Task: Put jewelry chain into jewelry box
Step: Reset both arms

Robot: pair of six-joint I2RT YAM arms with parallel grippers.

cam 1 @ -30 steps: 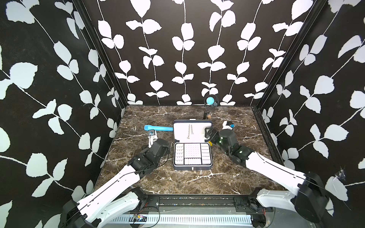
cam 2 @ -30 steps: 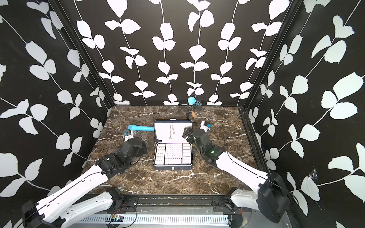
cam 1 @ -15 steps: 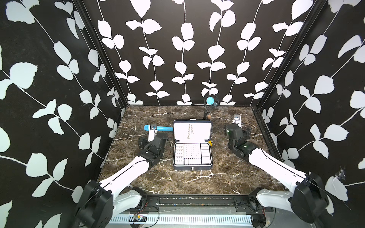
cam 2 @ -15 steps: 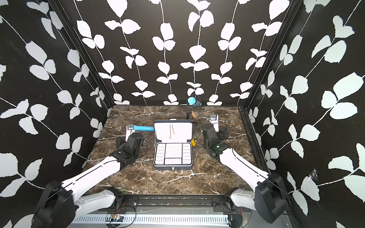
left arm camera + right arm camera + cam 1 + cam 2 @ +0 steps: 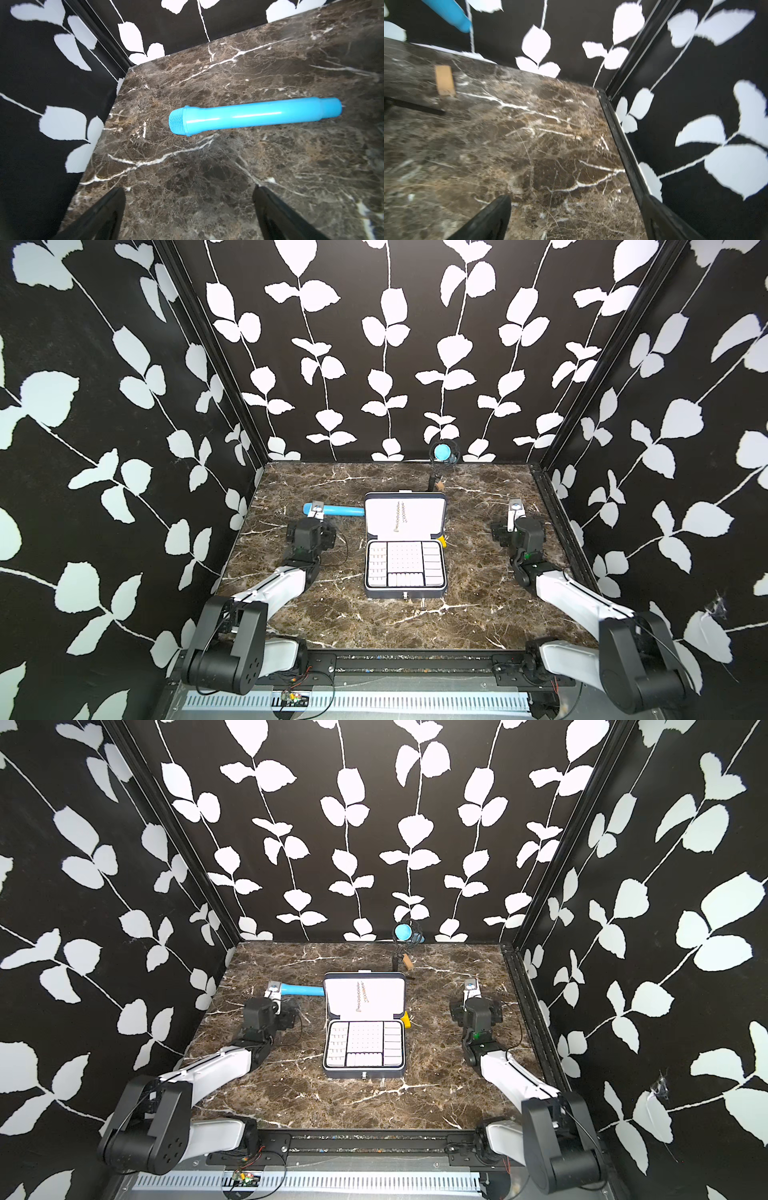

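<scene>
Thin silvery link jewelry chain (image 5: pixel 401 516): frame centre, on the white lid lining of the open navy hinged jewelry box (image 5: pixel 405 593), long axis up-frame. Left tool (image 5: pixel 189 191), right tool (image 5: pixel 576 201): both spread, empty, flanking the box; left looks slightly nearer.

- Both top views are bright and evenly lit from overhead; shadows on the marble tabletop (image 5: pixel 332 626) are faint and soft.
- Wide-angle distortion bows the wall posts at 11 and 1 o'clock outward.
- The jewelry box (image 5: pixel 424 514) lining is the brightest patch, not blown out.
- Left wrist view: sharp, with a glare streak along the blue tube (image 5: pixel 255 116).
- Right wrist view: smeared; the tan block (image 5: pixel 444 80) looks soft.
</scene>
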